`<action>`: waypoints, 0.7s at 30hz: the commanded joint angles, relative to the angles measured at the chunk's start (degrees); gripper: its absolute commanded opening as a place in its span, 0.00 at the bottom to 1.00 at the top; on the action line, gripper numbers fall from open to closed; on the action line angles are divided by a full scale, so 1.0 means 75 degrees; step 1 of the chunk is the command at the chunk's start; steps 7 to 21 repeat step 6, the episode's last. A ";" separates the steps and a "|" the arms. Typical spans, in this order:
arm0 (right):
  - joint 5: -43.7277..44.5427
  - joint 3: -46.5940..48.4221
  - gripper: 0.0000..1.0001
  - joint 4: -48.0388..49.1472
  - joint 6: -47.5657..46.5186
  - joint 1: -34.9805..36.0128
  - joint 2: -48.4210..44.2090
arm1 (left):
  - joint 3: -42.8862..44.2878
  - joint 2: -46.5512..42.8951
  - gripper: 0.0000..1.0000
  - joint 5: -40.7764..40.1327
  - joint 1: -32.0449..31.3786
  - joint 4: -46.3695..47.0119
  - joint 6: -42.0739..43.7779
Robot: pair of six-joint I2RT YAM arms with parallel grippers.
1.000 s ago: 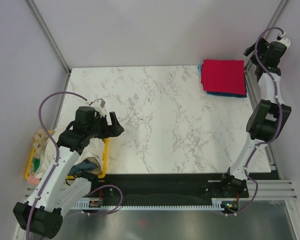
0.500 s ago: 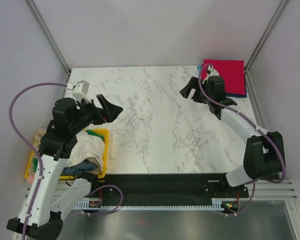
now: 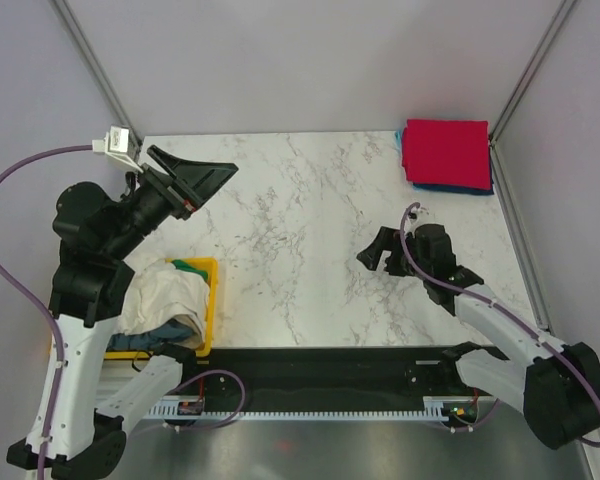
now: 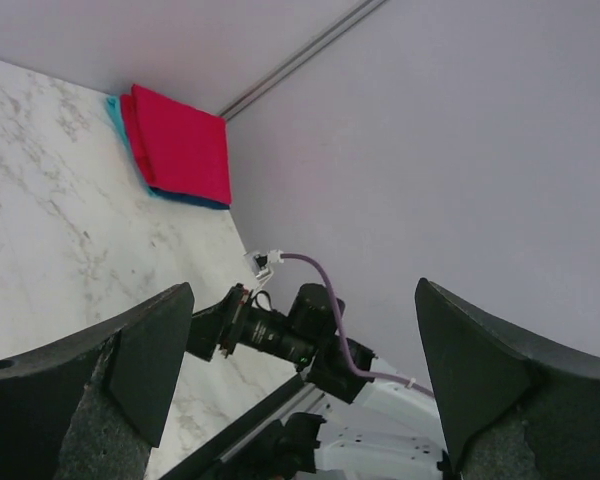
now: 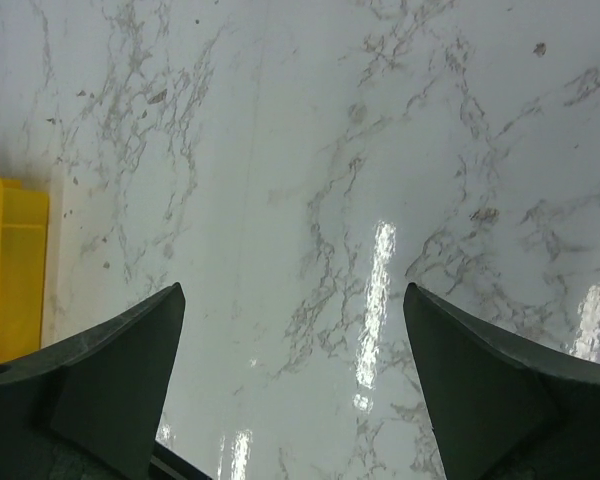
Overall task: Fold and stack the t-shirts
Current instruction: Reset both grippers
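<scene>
At the far right corner of the surface (image 3: 310, 210), a red t-shirt (image 3: 446, 150) is lying folded square on top of a teal t-shirt (image 3: 450, 187), whose edge is peeking out along the near and left sides. I cannot tell whether more than one garment is sitting under the red one. That neat pile is looking like the finished part of the job. The rest is waiting off the near left edge, where a cream t-shirt (image 3: 165, 300) is spilling crumpled over a yellow bin (image 3: 209, 300), with a scrap of a green t-shirt (image 3: 188, 266) showing at the bin's far rim and a blue t-shirt (image 3: 145, 342) bunched underneath. By my reckoning several shirts are left to pull out, fold and add to the pile, so the work is somewhere in its middle. No shirt is lying spread on the marble between the bin and the pile. The left claw (image 3: 208, 183) is hanging high above the surface's far left part, aiming across toward the pile. In its own camera the left claw (image 4: 302, 290) is gaping wide with nothing between its fingers. The right claw (image 3: 373, 250) is hovering over bare marble near the middle right, well apart from both pile and bin. Its wrist view is showing the right claw (image 5: 292, 300) spread just as wide, gripping and touching nothing.
</scene>
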 commanded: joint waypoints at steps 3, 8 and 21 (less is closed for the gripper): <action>0.0275 -0.0472 0.98 0.0243 0.0435 0.0259 -0.0991 | 0.0616 -0.0186 1.00 0.0182 0.0032 0.0306 -0.1249; 0.0369 -0.0379 0.98 0.0243 0.0423 0.0376 -0.0864 | 0.0675 -0.0327 1.00 0.0018 0.0021 0.0318 -0.1238; 0.0369 -0.0379 0.98 0.0243 0.0423 0.0376 -0.0864 | 0.0675 -0.0327 1.00 0.0018 0.0021 0.0318 -0.1238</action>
